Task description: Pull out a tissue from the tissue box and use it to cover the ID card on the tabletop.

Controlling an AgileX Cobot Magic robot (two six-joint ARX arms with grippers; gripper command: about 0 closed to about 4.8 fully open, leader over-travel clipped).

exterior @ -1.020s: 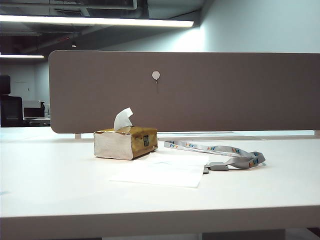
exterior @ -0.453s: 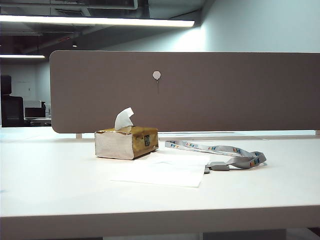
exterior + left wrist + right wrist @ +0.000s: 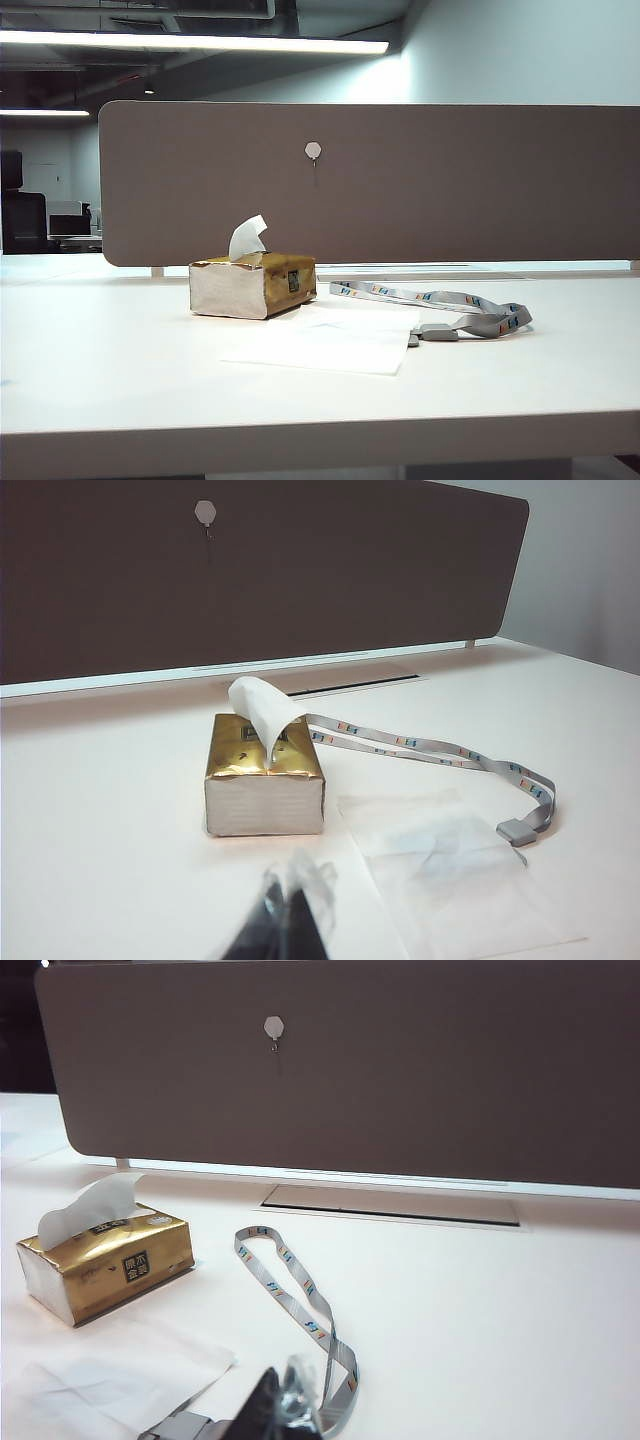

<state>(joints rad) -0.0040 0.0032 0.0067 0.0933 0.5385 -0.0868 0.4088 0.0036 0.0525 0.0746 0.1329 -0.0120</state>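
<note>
The gold tissue box stands on the white tabletop with a small white tuft poking from its top. Beside it a tissue lies spread flat. The ID card is under this sheet; in the left wrist view only a faint bluish shade shows through the tissue. Its grey clip and lanyard stick out past the sheet's edge. My left gripper is shut and empty, short of the box. My right gripper is shut and empty well above the tabletop. Neither gripper appears in the exterior view.
A brown-grey partition panel with a small hook runs along the back edge of the desk. A cable slot lies in the tabletop at the panel's foot.
</note>
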